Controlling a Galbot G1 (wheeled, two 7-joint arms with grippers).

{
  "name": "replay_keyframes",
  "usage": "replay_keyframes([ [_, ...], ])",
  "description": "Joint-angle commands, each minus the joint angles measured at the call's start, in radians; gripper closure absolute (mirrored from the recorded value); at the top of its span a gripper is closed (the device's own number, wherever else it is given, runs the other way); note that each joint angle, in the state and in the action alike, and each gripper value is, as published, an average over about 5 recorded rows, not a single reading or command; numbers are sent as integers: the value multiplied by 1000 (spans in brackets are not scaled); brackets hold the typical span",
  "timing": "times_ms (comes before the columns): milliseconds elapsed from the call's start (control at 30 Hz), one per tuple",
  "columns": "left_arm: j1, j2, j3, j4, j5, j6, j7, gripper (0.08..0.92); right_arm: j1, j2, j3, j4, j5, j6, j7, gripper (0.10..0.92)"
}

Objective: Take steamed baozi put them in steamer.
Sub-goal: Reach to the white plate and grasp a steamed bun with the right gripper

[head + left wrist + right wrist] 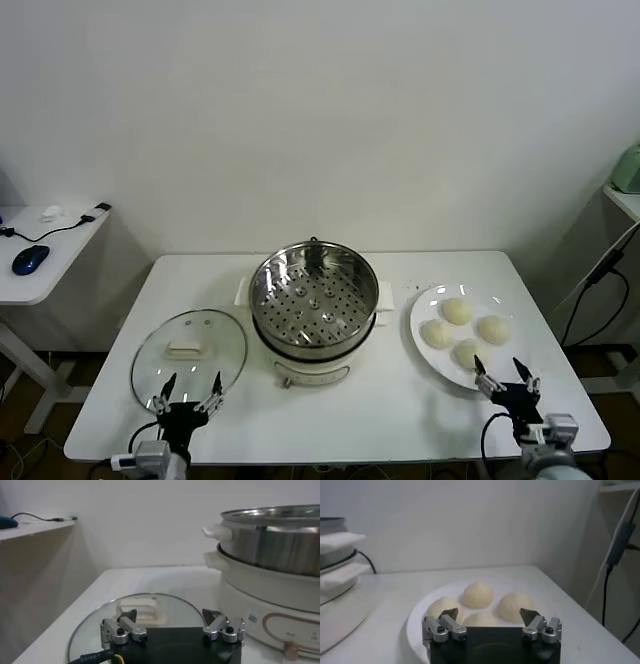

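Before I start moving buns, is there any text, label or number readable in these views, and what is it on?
Nothing reads clearly.
Small grey label on the cream-white electric pot base under the shiny steel steamer basket: too blurred to read.
Pale lettering on the black cable by the left claw: partly cut off, unreadable.

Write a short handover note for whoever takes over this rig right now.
Left gripper: open, holding nothing, at the near edge of the glass lid.
Right gripper: open, holding nothing, at the near edge of the plate.
Four steamed baozi sit on the plate, right of the steamer.
Done: lid is off; steamer holds no baozi.
Left: move all four baozi into the steamer.
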Motion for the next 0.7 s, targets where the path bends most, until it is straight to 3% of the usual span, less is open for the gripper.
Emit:
replay_keyframes([
  [33, 2, 7, 2, 1, -10, -3, 0, 177, 600, -302, -255, -226, -37, -183, -81, 203],
  [200, 8, 13, 4, 4, -17, -11, -2, 177, 923, -542, -632, -369, -165, -246, -390, 203],
  [367, 11, 16, 3, 7, -19, -18, -3, 177, 1284, -674, -1070, -550, -312, -40, -876, 203],
  [533, 16, 17, 5, 8, -16, -22, -2, 177, 1664, -643, -1479, -783, -439, 289, -1264, 203],
  [700, 17, 14, 12, 19, -15, -31, -3, 177, 1932, -503, -1838, -925, -446, 355, -1429, 203],
])
